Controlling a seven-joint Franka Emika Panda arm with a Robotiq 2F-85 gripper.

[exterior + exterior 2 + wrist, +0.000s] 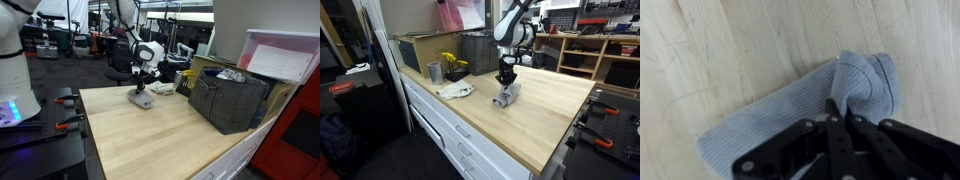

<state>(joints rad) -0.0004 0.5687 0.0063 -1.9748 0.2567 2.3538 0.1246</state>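
Note:
A light blue-grey cloth [790, 105] lies on the wooden table top [150, 130]; it also shows in both exterior views [140, 98] [506, 96]. My gripper [838, 118] is down on the cloth, with its black fingers shut and pinching a raised fold of the fabric. In both exterior views the gripper [143, 84] [505, 82] stands straight above the cloth, near the table's far side.
A dark bin [228, 100] stands at one end of the table. A metal cup [434, 72], a yellow item [452, 64] and a crumpled white rag [455, 91] lie near that end. A white crate [283, 58] is behind the bin.

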